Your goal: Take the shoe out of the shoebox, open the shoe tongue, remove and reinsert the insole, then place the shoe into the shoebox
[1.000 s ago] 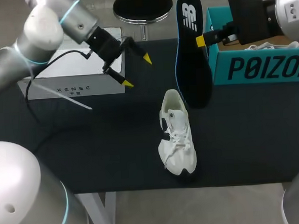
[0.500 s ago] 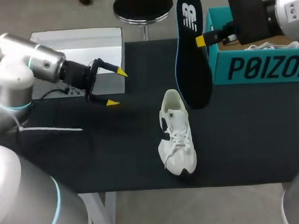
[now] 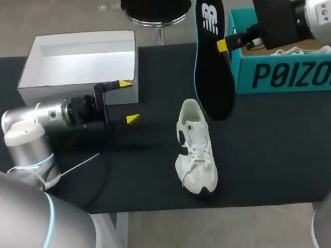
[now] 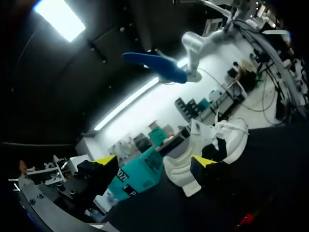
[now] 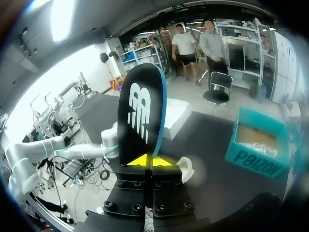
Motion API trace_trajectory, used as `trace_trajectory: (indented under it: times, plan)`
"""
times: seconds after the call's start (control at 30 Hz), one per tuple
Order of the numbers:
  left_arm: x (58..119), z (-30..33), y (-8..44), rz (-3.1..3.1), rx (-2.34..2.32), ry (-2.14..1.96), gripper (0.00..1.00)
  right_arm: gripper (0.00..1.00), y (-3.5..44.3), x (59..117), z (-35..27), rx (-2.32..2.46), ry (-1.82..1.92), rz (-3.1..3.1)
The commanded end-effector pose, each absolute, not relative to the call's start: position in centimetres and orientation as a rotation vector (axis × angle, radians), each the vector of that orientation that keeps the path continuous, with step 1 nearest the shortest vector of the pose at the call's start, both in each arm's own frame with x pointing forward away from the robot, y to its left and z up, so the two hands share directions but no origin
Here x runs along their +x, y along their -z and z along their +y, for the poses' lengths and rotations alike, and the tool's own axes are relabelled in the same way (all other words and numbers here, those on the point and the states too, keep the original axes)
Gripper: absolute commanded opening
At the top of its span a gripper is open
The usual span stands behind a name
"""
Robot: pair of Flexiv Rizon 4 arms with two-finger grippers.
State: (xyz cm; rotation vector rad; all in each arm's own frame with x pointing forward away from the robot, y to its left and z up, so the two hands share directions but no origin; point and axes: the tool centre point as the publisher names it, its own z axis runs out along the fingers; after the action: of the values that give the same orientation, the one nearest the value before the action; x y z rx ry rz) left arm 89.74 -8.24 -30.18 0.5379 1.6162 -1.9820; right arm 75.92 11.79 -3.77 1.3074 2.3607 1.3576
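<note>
A white shoe [image 3: 196, 147] lies on the black table, heel toward the back, laces loose. Above its heel hangs the black insole [image 3: 212, 59] with a blue edge, upright, and my right gripper [image 3: 222, 44] is shut on its side. In the right wrist view the insole [image 5: 140, 116] stands up from between the closed fingers of that gripper [image 5: 151, 160]. My left gripper [image 3: 129, 101] lies low over the table left of the shoe, open, pointing at it. In the left wrist view the shoe [image 4: 217, 145] is just ahead of the open gripper [image 4: 154, 162], with the insole [image 4: 154, 65] above.
The teal shoebox [image 3: 289, 74] stands at the back right, with another white shoe inside. A white open box [image 3: 77, 59] sits at the back left, just behind my left gripper. A thin cable trails from the left arm across the table.
My left arm swung down from above the white box to lie low over the table, its gripper now level and facing the shoe. The right arm and insole kept still.
</note>
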Motion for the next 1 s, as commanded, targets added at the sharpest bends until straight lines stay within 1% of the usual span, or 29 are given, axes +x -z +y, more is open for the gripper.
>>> trace_trajectory:
  times: [0.03,0.17,0.3,0.47,0.67,0.87,1.0]
  plan:
    - [89.2,-8.8,28.7,1.382,0.605,1.841,1.0,0.0,3.9,76.2,12.1,1.31,-1.355,2.361]
    - [89.2,-9.1,26.9,1.308,0.781,1.699,1.0,0.0,3.9,76.2,12.1,1.31,-1.355,2.361]
    - [89.4,-9.3,26.3,1.318,0.879,1.578,1.0,0.0,3.9,76.2,12.1,1.31,-1.355,2.361]
    - [89.2,-9.4,25.6,1.317,0.946,1.456,1.0,0.0,3.9,76.2,12.1,1.31,-1.355,2.361]
    - [87.5,-10.2,23.9,1.159,1.032,1.31,1.0,0.0,3.9,76.2,12.1,1.31,-1.355,2.361]
    - [85.2,-11.6,23.0,1.023,1.146,1.272,1.0,0.0,3.9,76.2,12.1,1.31,-1.355,2.361]
    - [84.8,-12.7,23.1,1.006,1.167,1.259,1.0,0.0,3.9,76.2,12.1,1.31,-1.355,2.361]
